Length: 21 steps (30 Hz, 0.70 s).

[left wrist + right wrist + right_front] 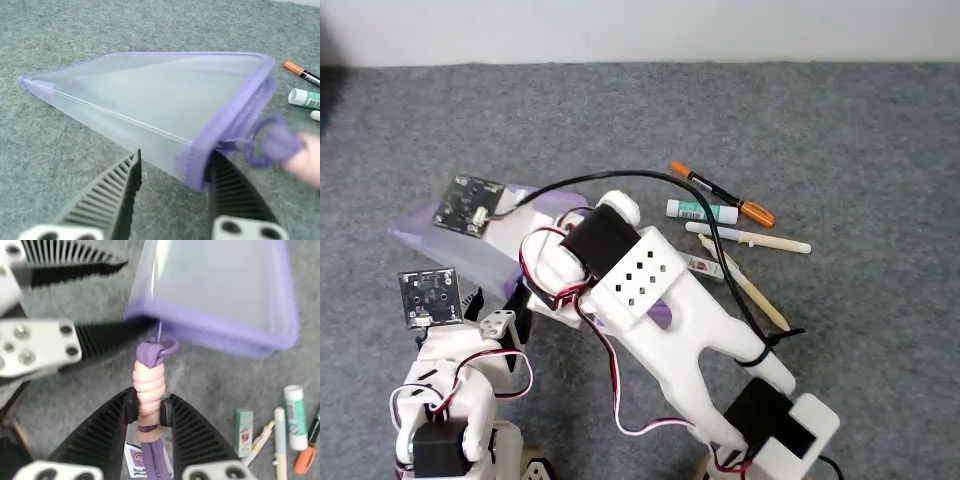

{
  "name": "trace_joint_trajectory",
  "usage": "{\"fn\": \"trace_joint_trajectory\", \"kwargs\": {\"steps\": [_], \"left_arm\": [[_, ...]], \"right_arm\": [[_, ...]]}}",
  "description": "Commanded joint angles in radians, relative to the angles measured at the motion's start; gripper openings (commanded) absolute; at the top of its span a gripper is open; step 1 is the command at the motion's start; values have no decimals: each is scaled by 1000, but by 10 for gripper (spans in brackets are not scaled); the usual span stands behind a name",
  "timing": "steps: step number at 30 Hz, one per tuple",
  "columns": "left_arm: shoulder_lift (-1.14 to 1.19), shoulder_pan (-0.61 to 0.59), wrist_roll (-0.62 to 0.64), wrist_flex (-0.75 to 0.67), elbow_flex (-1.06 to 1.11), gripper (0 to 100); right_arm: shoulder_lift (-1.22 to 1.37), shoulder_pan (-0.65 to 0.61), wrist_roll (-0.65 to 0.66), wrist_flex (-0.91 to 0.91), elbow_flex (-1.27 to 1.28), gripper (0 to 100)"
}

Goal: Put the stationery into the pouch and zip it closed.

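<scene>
1. Desk: carries everything.
2. Pouch: lies clear and purple-edged, beside the loose stationery.
3. Left hand: gapes open, one finger either side of the Pouch corner.
4. Right hand: clamps tight on the zipper pull.
5. Glue stick and orange pen: rest outside the Pouch, near each other.

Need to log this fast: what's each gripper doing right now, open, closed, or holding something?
Left gripper: open, a corner of the pouch between its jaws.
Right gripper: closed on the zipper pull.
</scene>
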Motion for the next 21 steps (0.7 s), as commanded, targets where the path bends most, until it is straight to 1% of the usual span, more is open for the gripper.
{"fn": "trace_joint_trajectory", "kwargs": {"steps": [1, 7, 12, 14, 16, 21], "left_arm": [[-9, -6, 5, -44, -12, 97], [-9, 0, 5, -64, -7, 20], [-6, -5, 5, -57, -7, 12], [-6, -5, 2, -55, -8, 11], [-6, -5, -32, -55, -12, 11], [-6, -6, -115, -55, -36, 10]], "right_arm": [[-90, -8, -8, 42, 51, 9], [-166, -8, -8, 42, 149, 9], [-231, -1, -8, 42, 184, 9], [-260, 25, -6, 42, 187, 9], [-282, 61, -6, 42, 187, 9], [-328, 182, 71, 42, 216, 9]]}}
